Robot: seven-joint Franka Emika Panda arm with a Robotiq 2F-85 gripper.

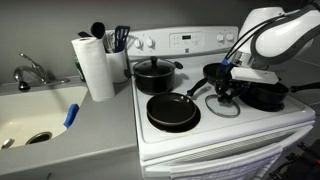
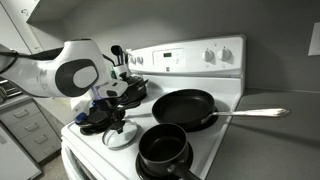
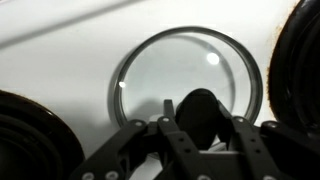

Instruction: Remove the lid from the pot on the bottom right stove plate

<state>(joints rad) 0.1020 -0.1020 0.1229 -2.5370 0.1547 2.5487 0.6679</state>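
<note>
Since arm point(image 1: 280, 35) partly hides lid point(image 3: 150, 70) in ext. views, wrist shows it best, just above white stove point(image 1: 230, 135) top, knob point(image 3: 200, 108) clenched betw. jaws, dark pans point(image 3: 25, 140) cut off at edges.

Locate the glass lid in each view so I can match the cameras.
Exterior view: glass lid just above the stovetop, right of centre, under the tool.
Exterior view: lower left, under the tool.
Wrist view: fills the centre, black knob toward the tool.
Shared landmark: black frying pan, in both exterior views.
</note>
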